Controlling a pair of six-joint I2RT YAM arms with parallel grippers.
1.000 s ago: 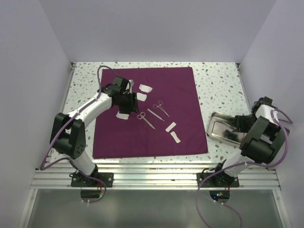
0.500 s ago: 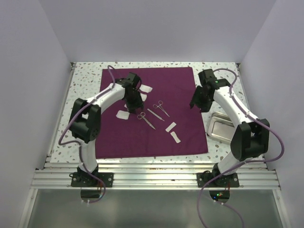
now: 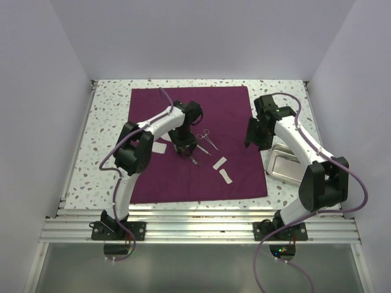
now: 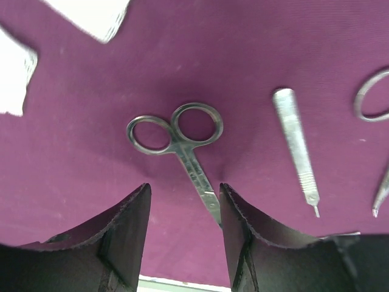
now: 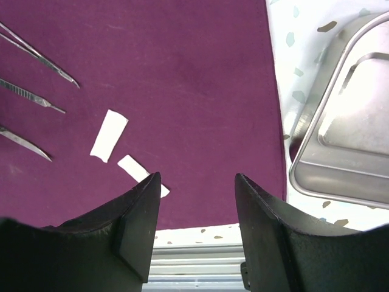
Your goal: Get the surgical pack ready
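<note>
The plum-purple cloth lies flat on the speckled table. On it are silvery scissors, a straight instrument and a second pair of scissors. My left gripper hangs open just over the first scissors, whose blades lie between its fingers, close to the right one. White gauze pads are scattered on the cloth. My right gripper is open and empty over the cloth's right edge, beside the empty steel tray.
The steel tray sits on bare table just right of the cloth. Two more gauze pads lie beyond the scissors' rings. White walls enclose the table on three sides. An aluminium rail runs along the near edge.
My left arm swung right from the gauze pads to above the scissors. My right arm unfolded from beside the tray out to the cloth's right edge, then barely moved.
</note>
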